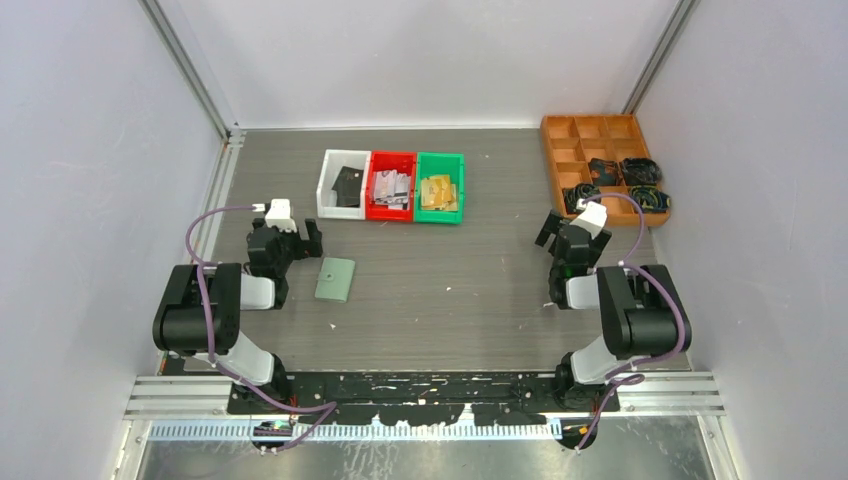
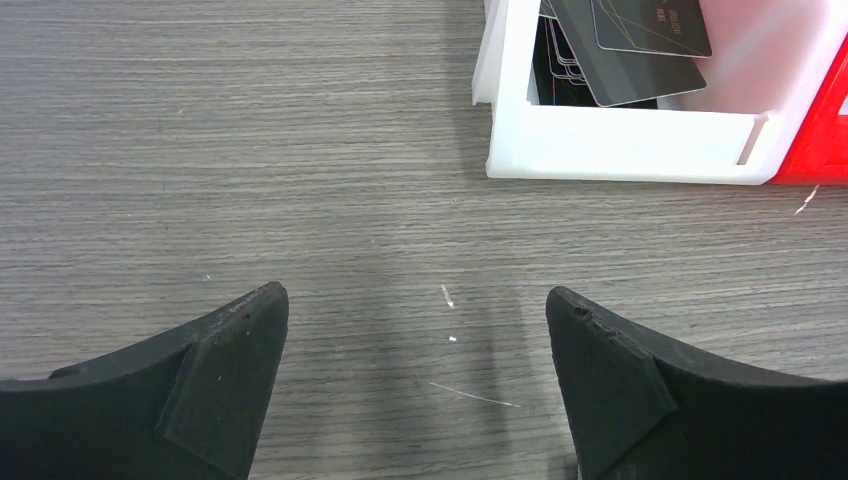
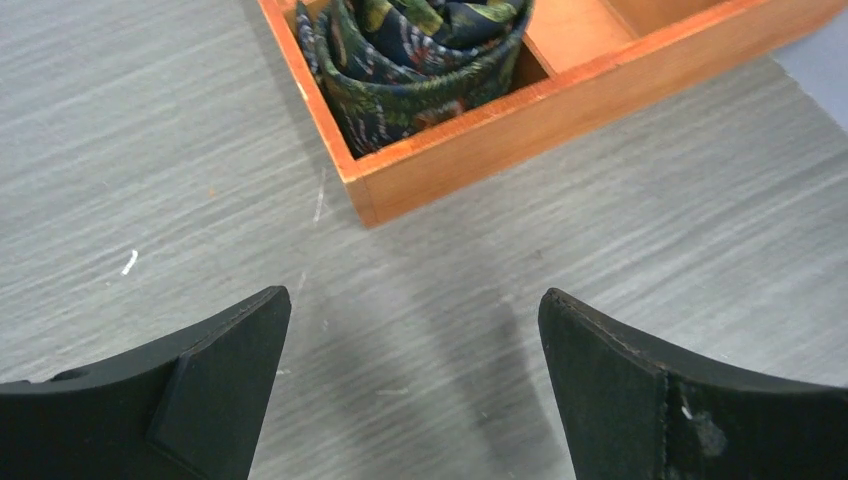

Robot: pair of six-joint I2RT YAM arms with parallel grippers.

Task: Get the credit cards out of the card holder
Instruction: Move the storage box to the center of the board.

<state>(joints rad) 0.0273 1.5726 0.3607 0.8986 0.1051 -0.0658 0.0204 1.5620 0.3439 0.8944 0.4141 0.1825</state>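
The pale mint-green card holder (image 1: 335, 279) lies folded shut on the table, just right of my left arm. No credit cards show in it. My left gripper (image 1: 287, 236) hovers behind and left of the holder, apart from it, and the left wrist view shows the left gripper (image 2: 417, 320) open over bare table. My right gripper (image 1: 562, 230) is far to the right, and in its wrist view the right gripper (image 3: 415, 320) is open with nothing between the fingers. Loose black credit cards (image 2: 640, 50) lie in the white bin (image 2: 620, 150).
Three bins stand in a row at the back: white (image 1: 327, 190), red (image 1: 374, 188) holding silver-grey cards, green (image 1: 462, 190) holding gold cards. A wooden compartment tray (image 1: 556, 150) with dark coiled rolls (image 3: 420, 60) sits at back right, close ahead of my right gripper. Walls enclose both sides.
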